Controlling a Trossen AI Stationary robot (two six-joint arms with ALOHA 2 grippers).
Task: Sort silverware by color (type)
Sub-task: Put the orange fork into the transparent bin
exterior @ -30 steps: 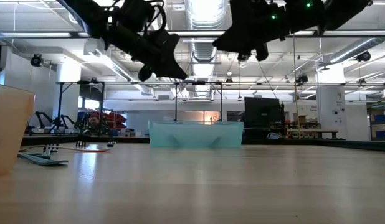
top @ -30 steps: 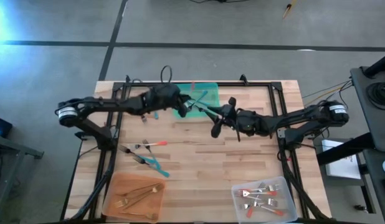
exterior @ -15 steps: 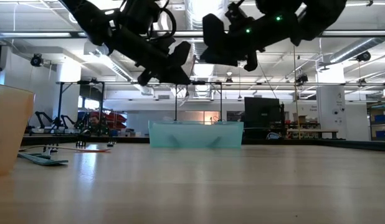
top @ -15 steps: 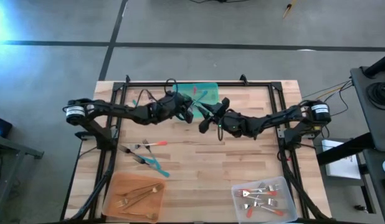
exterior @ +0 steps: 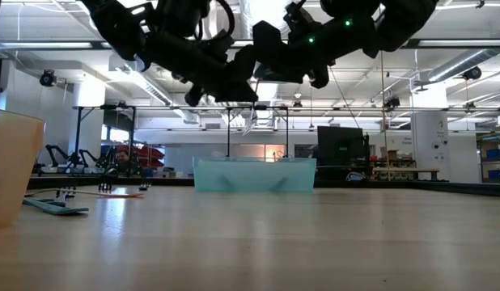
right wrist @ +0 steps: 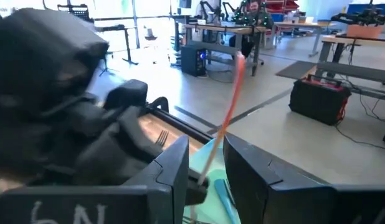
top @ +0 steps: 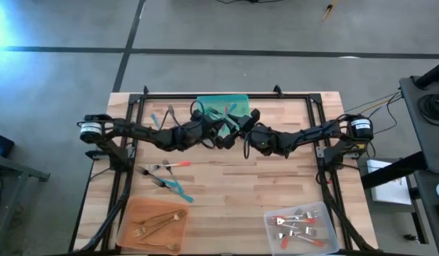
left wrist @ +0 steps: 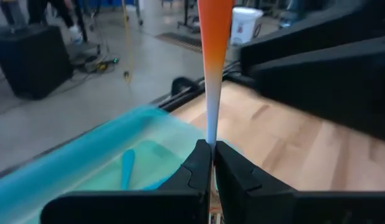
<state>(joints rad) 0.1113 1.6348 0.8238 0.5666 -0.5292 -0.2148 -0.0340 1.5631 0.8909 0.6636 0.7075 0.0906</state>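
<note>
Nearest, gold forks (top: 154,225) are already gathered in the orange tray (top: 128,212) and red-handled ones (top: 296,226) in the clear tray (top: 330,213), while a few mixed pieces (top: 165,176) are left loose on the table (top: 226,186). Farther back, above the teal tray (top: 223,104), a red-handled utensil (left wrist: 212,74) is pinched in the left gripper (top: 218,132). The right gripper (top: 242,126), jaws parted around it, is not yet clamped, so a handover seems under way.

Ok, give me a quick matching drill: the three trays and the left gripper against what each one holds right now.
Things:
1. teal tray
2. orange tray
3. clear tray
4. left gripper

Holds:
a. gold forks
b. one red-handled utensil
c. several red-handled forks
d. blue-handled pieces

Pairs: 1-d, 2-a, 3-c, 4-b
</note>
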